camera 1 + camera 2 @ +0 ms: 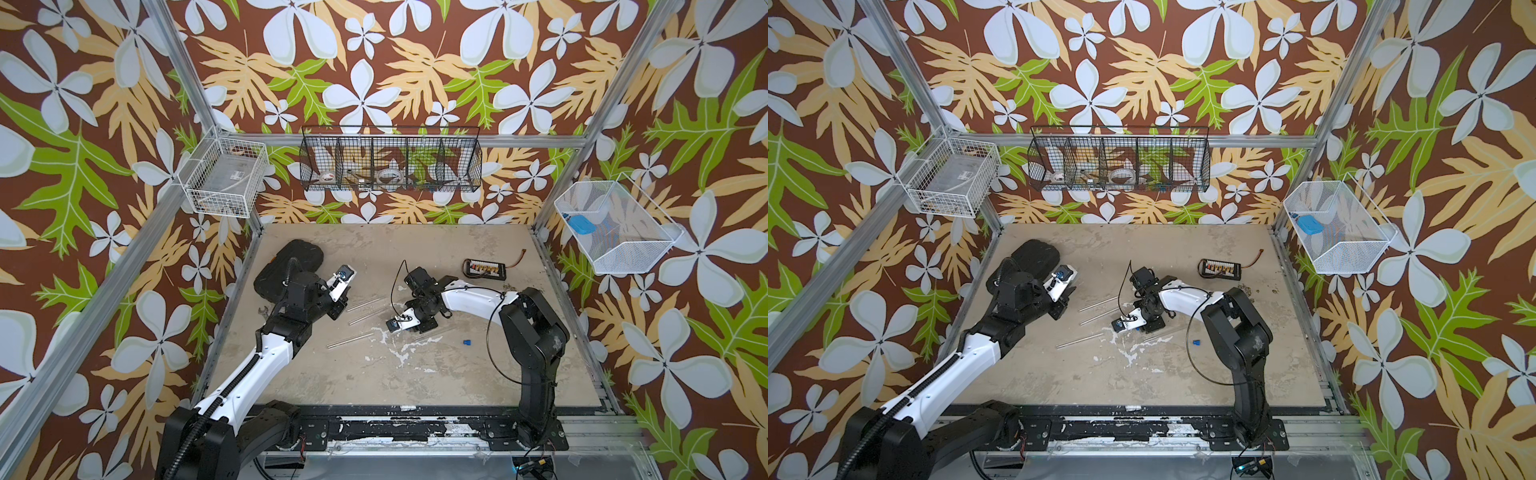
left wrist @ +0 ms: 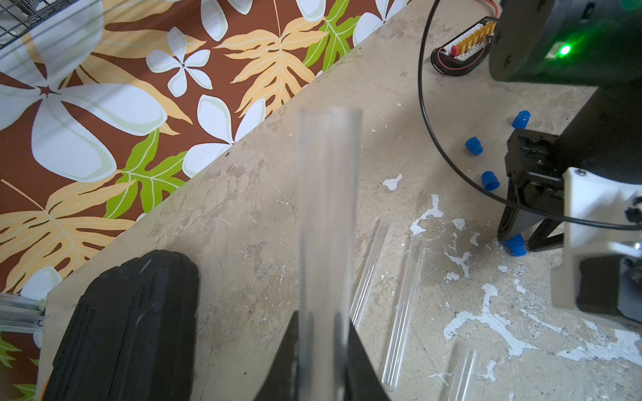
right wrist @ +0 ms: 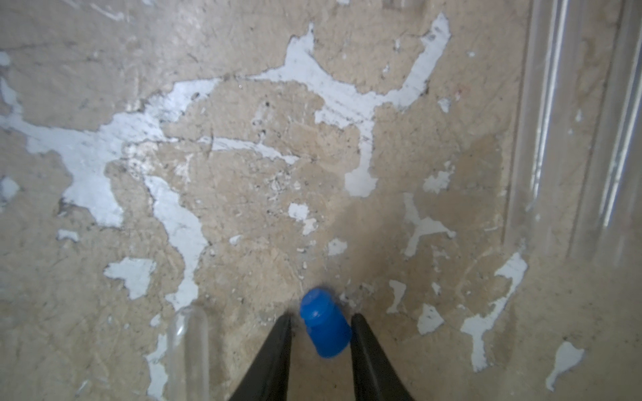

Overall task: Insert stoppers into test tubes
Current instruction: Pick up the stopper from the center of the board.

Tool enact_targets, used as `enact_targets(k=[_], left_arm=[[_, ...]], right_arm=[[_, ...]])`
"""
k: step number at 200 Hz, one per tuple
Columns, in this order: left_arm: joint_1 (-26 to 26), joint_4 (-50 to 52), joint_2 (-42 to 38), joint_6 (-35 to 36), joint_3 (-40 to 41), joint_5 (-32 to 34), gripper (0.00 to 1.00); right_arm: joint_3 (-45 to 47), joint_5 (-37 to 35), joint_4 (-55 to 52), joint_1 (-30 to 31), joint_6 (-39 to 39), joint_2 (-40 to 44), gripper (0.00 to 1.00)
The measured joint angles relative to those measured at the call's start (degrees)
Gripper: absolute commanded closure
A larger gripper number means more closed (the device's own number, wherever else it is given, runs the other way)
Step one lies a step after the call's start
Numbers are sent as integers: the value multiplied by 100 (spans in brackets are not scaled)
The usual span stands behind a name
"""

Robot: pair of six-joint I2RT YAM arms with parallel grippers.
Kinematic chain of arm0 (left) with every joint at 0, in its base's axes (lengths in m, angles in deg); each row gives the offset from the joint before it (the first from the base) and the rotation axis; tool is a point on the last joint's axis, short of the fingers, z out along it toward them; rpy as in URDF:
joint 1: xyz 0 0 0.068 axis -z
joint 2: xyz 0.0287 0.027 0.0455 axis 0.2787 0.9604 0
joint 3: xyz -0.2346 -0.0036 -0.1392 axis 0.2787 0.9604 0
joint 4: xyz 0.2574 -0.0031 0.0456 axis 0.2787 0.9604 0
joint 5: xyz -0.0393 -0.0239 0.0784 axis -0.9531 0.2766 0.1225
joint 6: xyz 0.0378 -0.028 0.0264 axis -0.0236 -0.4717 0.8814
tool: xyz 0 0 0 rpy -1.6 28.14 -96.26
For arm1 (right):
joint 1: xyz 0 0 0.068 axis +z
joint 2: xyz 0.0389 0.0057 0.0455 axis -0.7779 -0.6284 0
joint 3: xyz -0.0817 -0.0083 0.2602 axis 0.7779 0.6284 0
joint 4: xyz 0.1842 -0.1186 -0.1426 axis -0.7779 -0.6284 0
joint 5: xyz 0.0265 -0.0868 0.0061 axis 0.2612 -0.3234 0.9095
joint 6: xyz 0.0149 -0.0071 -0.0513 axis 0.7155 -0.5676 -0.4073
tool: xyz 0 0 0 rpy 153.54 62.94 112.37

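Where the worn tan table (image 1: 374, 374) runs toward its back left side, a black case (image 1: 291, 266) lies flat. The left gripper (image 2: 321, 326) hangs just beside the case, on the side toward the table's middle. Its jaws are clamped on a clear test tube (image 2: 328, 208) that sticks straight out from between them. The right gripper (image 3: 321, 317) is well apart from the case, with its tips down at the table and its jaws narrow but not closed. One finger touches a blue stopper (image 3: 324, 330), and the other stands a little off it. A black connector board (image 1: 484, 268) lies farthest from the case, toward the table's back. Three loose tubes (image 1: 365, 318) lie side by side between the case and the right gripper. Another tube end (image 3: 189, 347) lies just beside that gripper. Four more stoppers (image 2: 473, 145) lie on the far side of that gripper from the case, apart from one another.
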Motion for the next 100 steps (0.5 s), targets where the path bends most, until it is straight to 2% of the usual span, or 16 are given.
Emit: enact_targets(k=[100], left_arm=[[0, -42, 0, 13, 15, -2, 100]], right_arm=[[-166, 24, -251, 0, 282, -109, 73]])
